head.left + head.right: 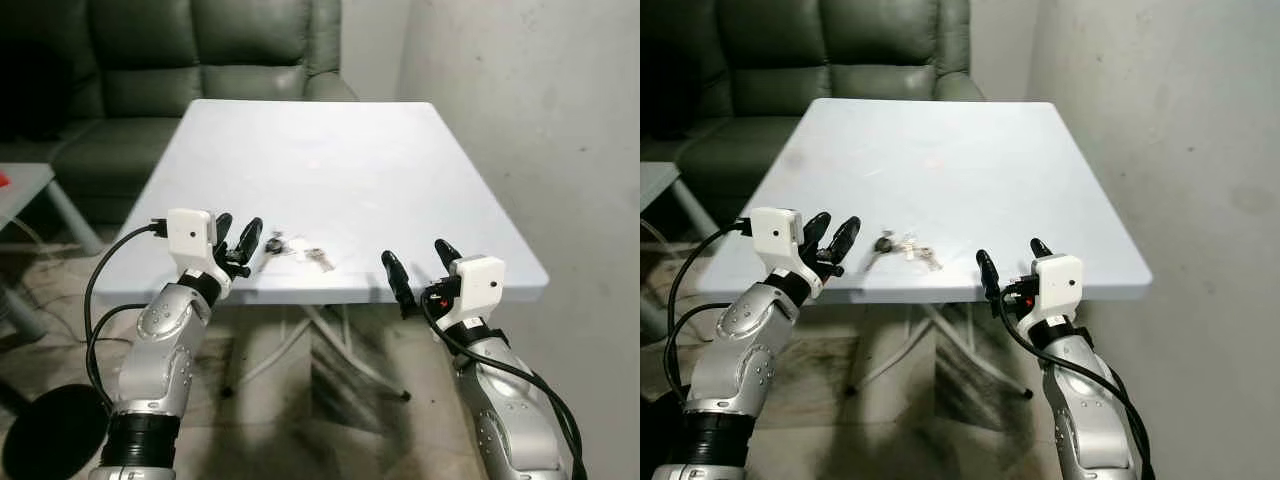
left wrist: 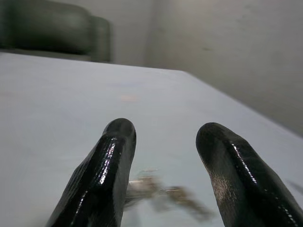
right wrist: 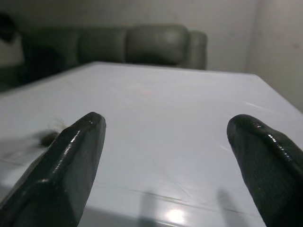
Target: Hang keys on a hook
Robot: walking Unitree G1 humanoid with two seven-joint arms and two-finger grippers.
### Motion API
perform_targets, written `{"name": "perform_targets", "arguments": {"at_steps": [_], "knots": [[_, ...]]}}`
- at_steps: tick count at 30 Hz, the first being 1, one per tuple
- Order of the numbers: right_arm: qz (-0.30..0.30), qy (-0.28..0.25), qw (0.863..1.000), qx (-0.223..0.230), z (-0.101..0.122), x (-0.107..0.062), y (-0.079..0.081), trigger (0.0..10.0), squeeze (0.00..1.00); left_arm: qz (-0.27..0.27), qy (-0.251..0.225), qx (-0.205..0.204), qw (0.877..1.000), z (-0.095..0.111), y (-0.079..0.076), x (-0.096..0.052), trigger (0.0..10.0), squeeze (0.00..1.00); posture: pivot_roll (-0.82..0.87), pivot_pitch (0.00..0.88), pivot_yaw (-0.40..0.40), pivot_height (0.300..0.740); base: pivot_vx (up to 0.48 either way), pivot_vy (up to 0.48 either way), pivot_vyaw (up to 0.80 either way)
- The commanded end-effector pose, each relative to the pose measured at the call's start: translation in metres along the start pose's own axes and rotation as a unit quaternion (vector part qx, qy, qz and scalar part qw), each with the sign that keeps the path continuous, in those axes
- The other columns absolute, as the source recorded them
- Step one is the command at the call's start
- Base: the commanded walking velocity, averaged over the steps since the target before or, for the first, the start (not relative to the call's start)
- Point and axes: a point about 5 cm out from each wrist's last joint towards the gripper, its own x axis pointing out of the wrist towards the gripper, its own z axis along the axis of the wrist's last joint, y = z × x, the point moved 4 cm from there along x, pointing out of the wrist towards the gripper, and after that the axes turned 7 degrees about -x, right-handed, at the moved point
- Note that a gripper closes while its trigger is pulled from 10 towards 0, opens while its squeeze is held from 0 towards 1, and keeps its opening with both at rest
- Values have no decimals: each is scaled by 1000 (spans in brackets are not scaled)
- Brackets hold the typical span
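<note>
The two silver arms were seen nearest the camera, raised at the near edge of the white worktop. The left gripper was held with its jaws spread, and nothing was held between them. The keys lay flat on the worktop, just beside that gripper, at about three o'clock from it. The right gripper was also spread wide and was kept well apart from the keys. A green sofa stood at twelve o'clock. No hook was seen. The keys should be pinched slowly, low to the worktop, so they are not pushed away.
</note>
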Motion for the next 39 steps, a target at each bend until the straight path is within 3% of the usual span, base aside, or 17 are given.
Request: {"name": "perform_targets", "arguments": {"at_steps": [1,19,33,39], "knots": [[9,-14,1000,8,8,4,6,10000,0,14,-5,10,1000,7,11,-3,10000,0,-153,0,-5,724,322,0,0],[12,-11,1000,7,6,3,8,10000,0,16,-3,11,1000,6,11,-4,10000,0,-153,0,-5,724,322,0,0],[14,-9,1000,6,6,3,8,10000,0,13,-4,3,1000,5,10,-5,10000,0,-153,0,-8,724,0,0,0],[15,-8,1000,5,6,3,9,10000,0,15,-3,3,1000,4,10,-5,10000,0,-150,0,-9,724,0,417,0]]}}
